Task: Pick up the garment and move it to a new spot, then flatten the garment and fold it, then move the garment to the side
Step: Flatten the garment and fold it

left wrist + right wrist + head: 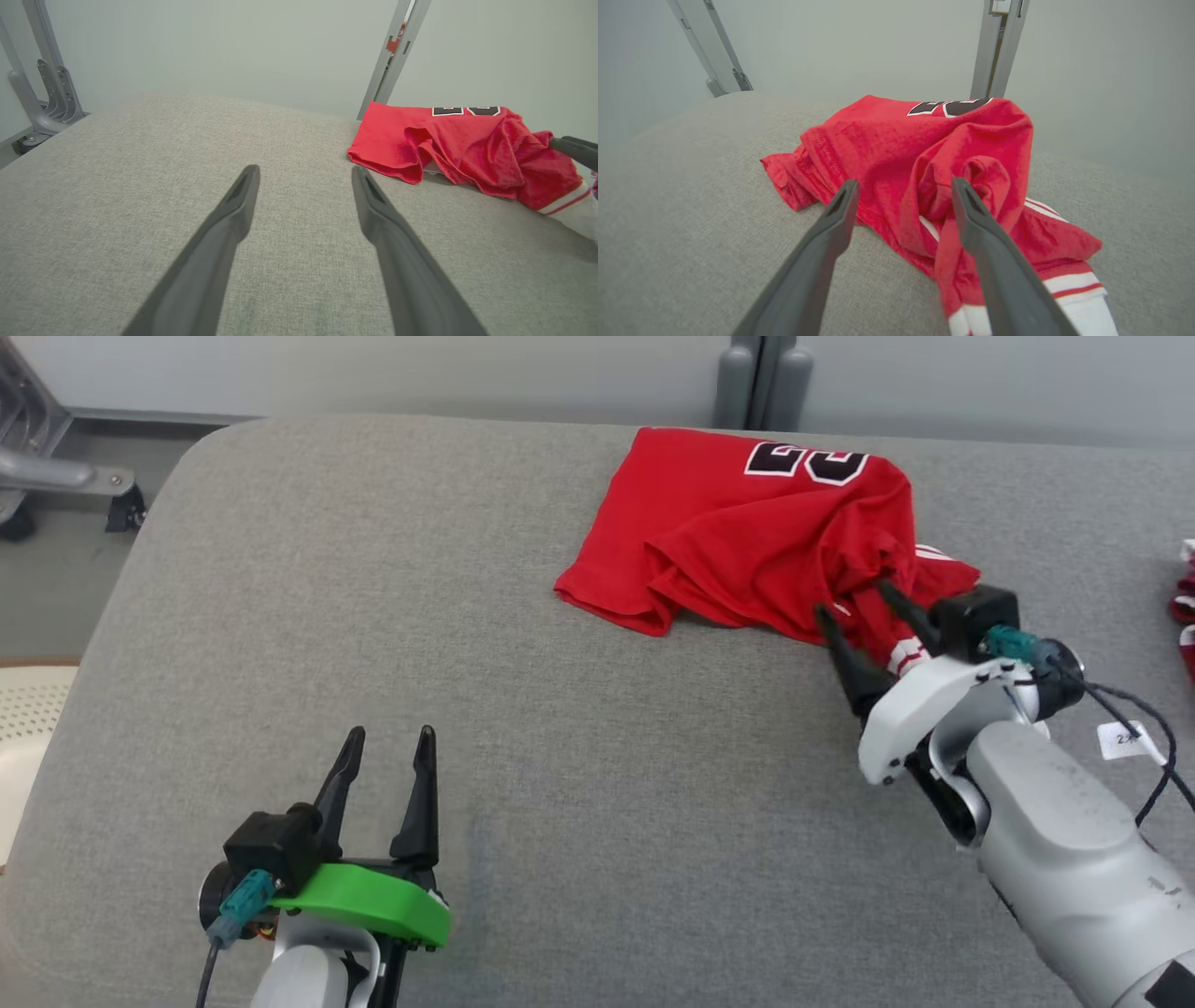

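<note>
1. The garment (747, 532), a red jersey, lies in a crumpled heap at the far right of the grey padded tabletop (560, 784). Its number print faces the far edge.
2. Right tool (851, 597): jaws wide, fingers straddling a raised fold at the heap's near-right end. It touches cloth but clamps nothing.
3. Left tool (390, 733): jaws wide, at near left over bare tabletop, well apart from the garment.
4. Likely step: getting a grip to spread the garment flat. The heap is layered, so closing on the whole ridge would probably lift it as a lump.
5. Better: right takes the striped trim (1069, 284) and left crosses to the left hem (607, 602). Both pinch a single edge, then pull apart low over the tabletop.
6. The heap sits close to the far edge, so drag it toward the near centre for room. Watch for fingers snagging in folds.
</note>
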